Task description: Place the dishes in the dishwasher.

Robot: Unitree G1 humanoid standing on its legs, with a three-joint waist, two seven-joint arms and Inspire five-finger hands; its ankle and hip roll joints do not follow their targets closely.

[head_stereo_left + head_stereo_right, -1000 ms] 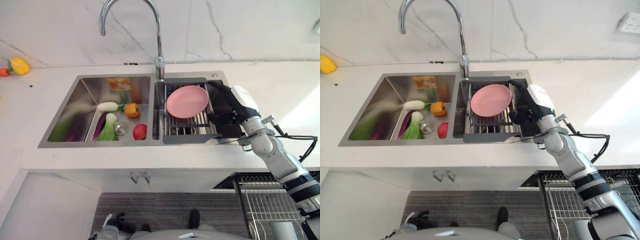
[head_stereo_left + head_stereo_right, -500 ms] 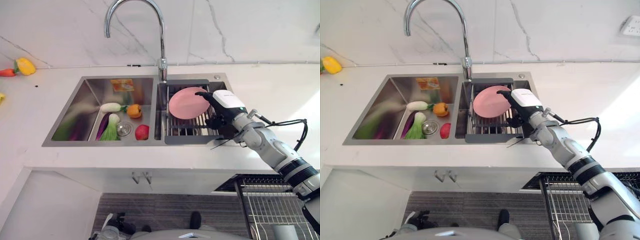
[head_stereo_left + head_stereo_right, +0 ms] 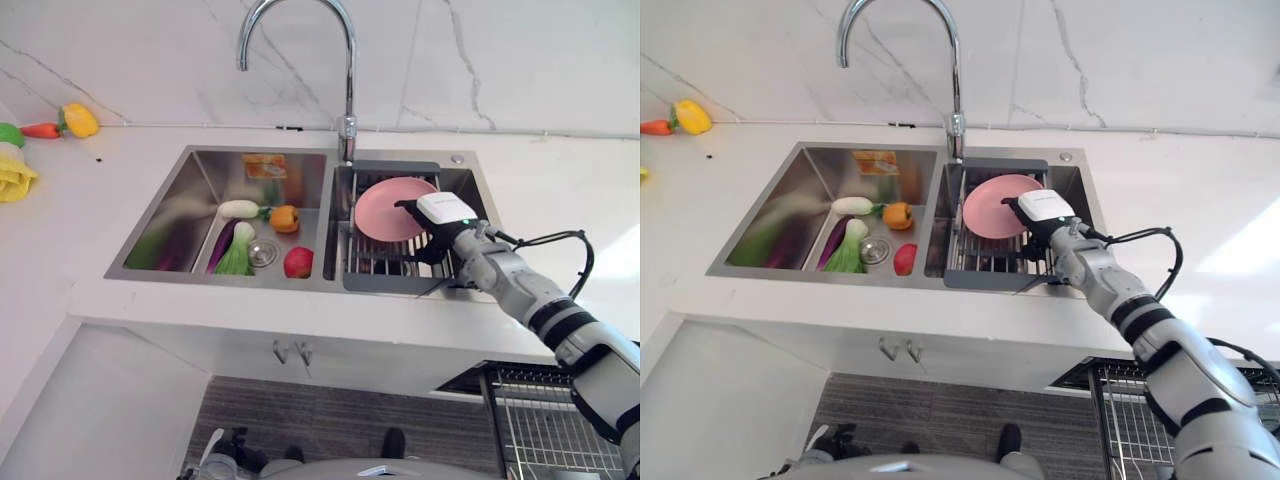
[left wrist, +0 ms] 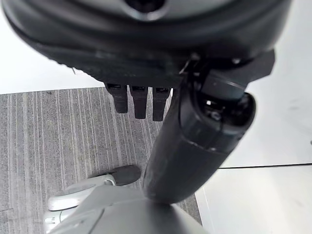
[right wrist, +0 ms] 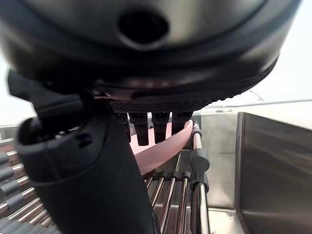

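Note:
A pink plate (image 3: 388,208) leans tilted on the dark drying rack (image 3: 385,283) in the sink's right basin. My right hand (image 3: 441,213), with a white cover on its back, reaches in from the right and sits at the plate's right rim. In the right wrist view its fingers (image 5: 151,127) stretch straight over the plate's edge (image 5: 163,152), and the thumb (image 5: 87,175) stands apart below; they are not closed on the plate. My left hand (image 4: 195,141) hangs open above the grey floor.
The left basin (image 3: 190,205) holds a white radish (image 3: 238,209), an orange pepper (image 3: 285,217), a red fruit (image 3: 298,262), greens and an eggplant. A tall faucet (image 3: 346,70) rises behind the rack. A wire dishwasher rack (image 3: 550,430) stands pulled out at lower right.
The camera has shifted. My right hand has come down at the pink plate's right rim. The plate has stayed on the rack.

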